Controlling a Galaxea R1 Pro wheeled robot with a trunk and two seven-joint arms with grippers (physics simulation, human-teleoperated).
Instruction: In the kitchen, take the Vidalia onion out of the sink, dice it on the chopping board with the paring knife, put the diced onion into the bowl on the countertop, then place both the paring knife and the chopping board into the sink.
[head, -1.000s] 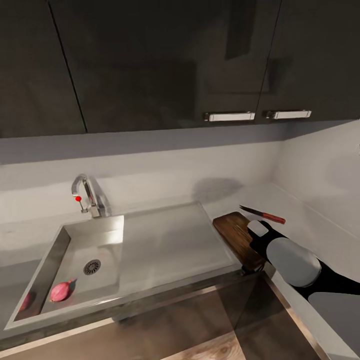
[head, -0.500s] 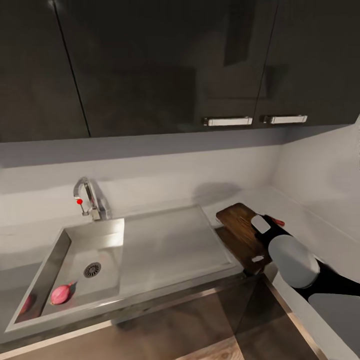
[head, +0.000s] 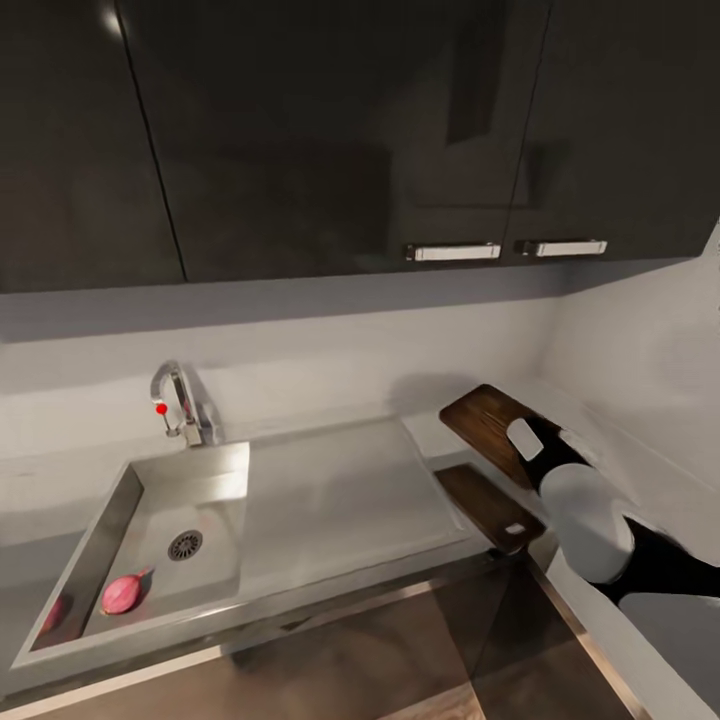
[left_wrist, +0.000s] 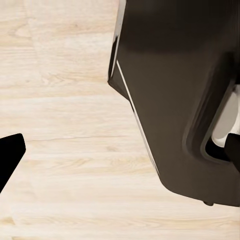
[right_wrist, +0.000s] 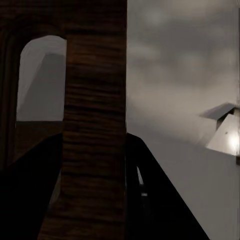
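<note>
The right gripper is holding the chopping board tilted above the bench, jaws pinching its handle end. The Vidalia onion is lying in the sink at the front-left corner.

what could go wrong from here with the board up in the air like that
The right claw holds the chopping board by one end, tilted in the air; it could swing or slip out. The Vidalia onion lies whole in the sink, so a board set there now might land on it.
</note>
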